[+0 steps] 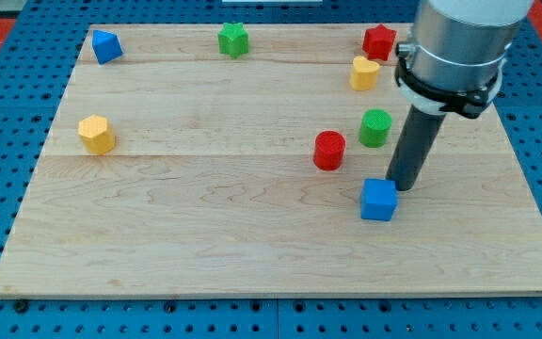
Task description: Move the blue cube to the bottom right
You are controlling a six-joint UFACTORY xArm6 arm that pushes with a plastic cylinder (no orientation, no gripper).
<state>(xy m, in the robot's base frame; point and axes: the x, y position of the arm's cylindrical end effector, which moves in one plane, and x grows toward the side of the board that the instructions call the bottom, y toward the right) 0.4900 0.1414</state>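
Observation:
The blue cube (378, 200) lies on the wooden board (205, 235), right of the middle and toward the view's bottom. My tip (402, 189) stands just to the cube's upper right, touching or nearly touching its top right corner. The dark rod rises from there to the grey arm body (459, 42) at the view's top right.
A red cylinder (328, 150) and a green cylinder (375, 127) sit just above the cube. A yellow block (365, 72) and a red star (379, 41) lie at the top right. A green star (234, 40), a second blue block (106, 46) and a yellow hexagon (96, 134) lie farther left.

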